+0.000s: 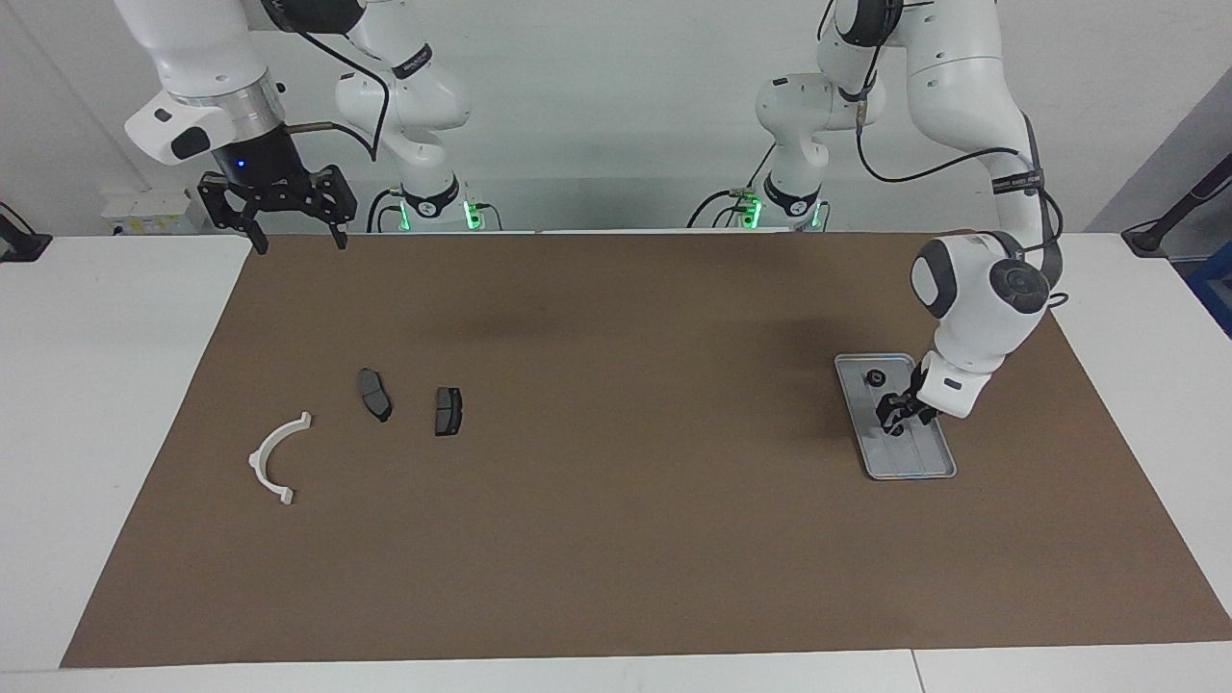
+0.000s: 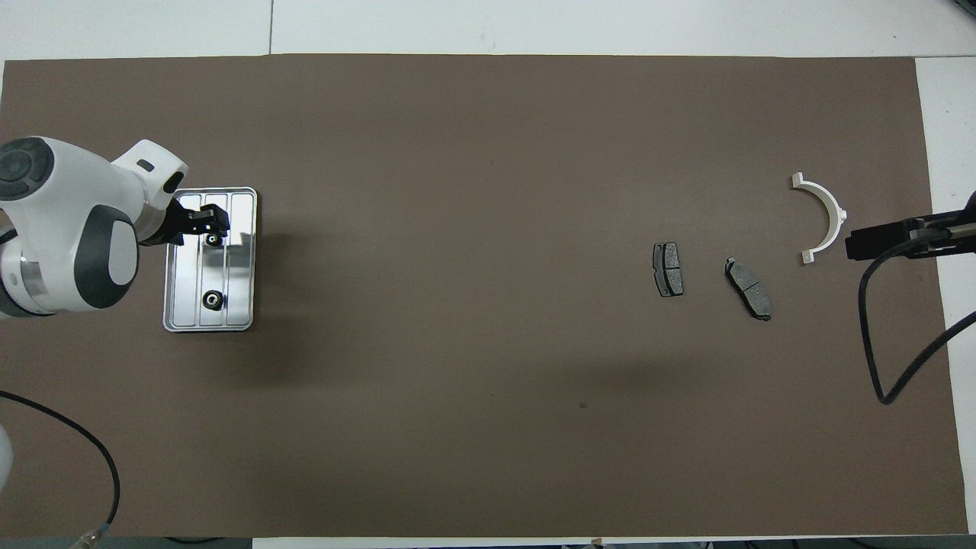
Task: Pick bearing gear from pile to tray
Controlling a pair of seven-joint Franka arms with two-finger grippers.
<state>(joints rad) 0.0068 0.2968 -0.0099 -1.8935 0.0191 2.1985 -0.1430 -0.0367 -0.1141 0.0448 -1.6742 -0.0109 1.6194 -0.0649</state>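
Observation:
The silver tray (image 1: 922,466) lies toward the left arm's end of the table and also shows in the overhead view (image 2: 241,263). One small black bearing gear (image 1: 875,377) (image 2: 212,300) lies in the tray's end nearer the robots. A second bearing gear (image 1: 895,428) (image 2: 214,239) sits in the tray right at my left gripper (image 1: 891,414) (image 2: 204,223), which is low over the tray. My right gripper (image 1: 298,239) is open and empty, raised over the mat's edge at the right arm's end. The pile holds a white half-ring bracket (image 1: 279,457) (image 2: 822,221) and two brake pads (image 1: 374,394) (image 1: 448,411).
The brake pads (image 2: 668,269) (image 2: 749,288) lie side by side on the brown mat (image 1: 616,539), with the bracket beside them toward the right arm's end. A black cable (image 2: 877,335) hangs from the right arm.

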